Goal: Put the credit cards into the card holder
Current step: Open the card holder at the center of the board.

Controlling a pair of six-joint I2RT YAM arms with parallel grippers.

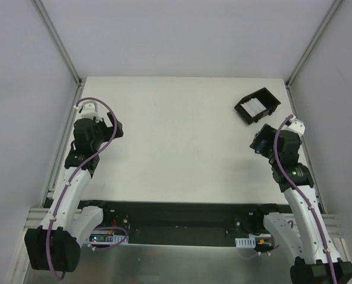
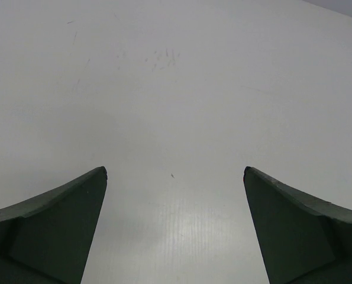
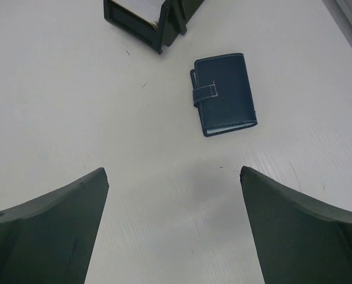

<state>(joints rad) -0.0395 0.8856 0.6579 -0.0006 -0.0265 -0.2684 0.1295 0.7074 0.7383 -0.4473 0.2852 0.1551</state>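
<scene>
The cards (image 1: 255,107) are sitting in the black tray (image 1: 241,111) near the far right corner of the bench (image 1: 176,136). The card holder (image 3: 225,93) is lying shut, tab across it, just on the near side of that tray and apart from it. By my judgement you are starting the first step. Your right fingers (image 3: 51,231) are hanging wide open and empty near the holder, and your left fingers (image 2: 51,231) are gaping equally wide, also empty, by the left edge. Next, the holder is needing opening before any card goes in.

We are looking down at a white table (image 1: 176,148) standing between pale walls (image 1: 22,89). A black tray (image 1: 269,99) is sitting near its far right corner.
</scene>
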